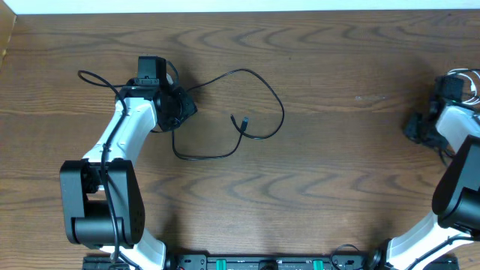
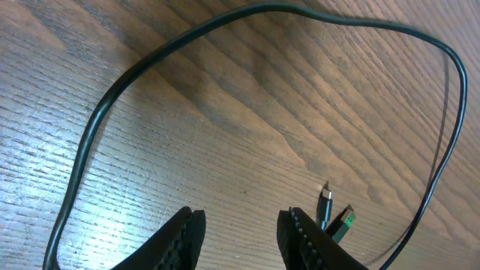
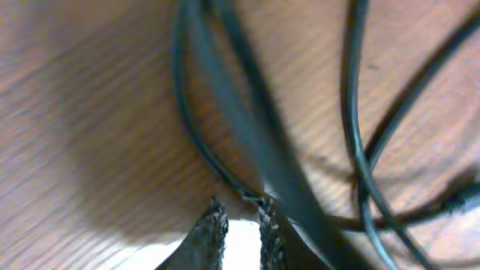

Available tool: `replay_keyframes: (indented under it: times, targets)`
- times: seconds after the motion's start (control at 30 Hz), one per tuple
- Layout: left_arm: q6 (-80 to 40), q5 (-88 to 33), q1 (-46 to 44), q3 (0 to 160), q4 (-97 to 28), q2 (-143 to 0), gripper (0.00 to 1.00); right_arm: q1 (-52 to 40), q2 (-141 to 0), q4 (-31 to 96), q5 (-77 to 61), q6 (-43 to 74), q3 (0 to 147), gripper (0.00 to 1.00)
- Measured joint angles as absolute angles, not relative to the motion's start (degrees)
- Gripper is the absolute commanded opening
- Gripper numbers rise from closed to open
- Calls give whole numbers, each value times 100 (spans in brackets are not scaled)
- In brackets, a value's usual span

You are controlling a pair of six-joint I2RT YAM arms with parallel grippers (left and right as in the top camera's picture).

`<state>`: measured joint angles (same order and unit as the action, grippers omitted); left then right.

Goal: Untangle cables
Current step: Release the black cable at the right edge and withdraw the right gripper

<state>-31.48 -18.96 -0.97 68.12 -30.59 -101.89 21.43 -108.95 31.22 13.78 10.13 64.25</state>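
Left gripper (image 2: 241,219), jaws apart and empty, faces the loop of black cable (image 2: 150,60) ahead — right gripper (image 3: 241,210), jaws nearly together among more cables (image 3: 352,112), grip impossible to tell.

A cable (image 1: 282,111) lies in a wide loop on the table (image 1: 337,187), left of the middle and nearer the far edge, its plug (image 1: 238,120) inside the loop. The left gripper (image 2: 240,221) sits at the loop's left side. More cables (image 1: 469,75) lie at the right edge, the right gripper (image 3: 240,221) over them.
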Motion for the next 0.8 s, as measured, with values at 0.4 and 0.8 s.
replay_keyframes:
  times: [0.4, 0.8]
  targets:
    - [-3415, -1002, -97, 6812, -3164, -10189, 37, 1295, -10971, 2213, -1479, 816, 6370, 33]
    - [-3647, -558, -97, 6812, -3286, -10191, 25, -1809, -11159, 2926, -2043, 679, 8062, 45]
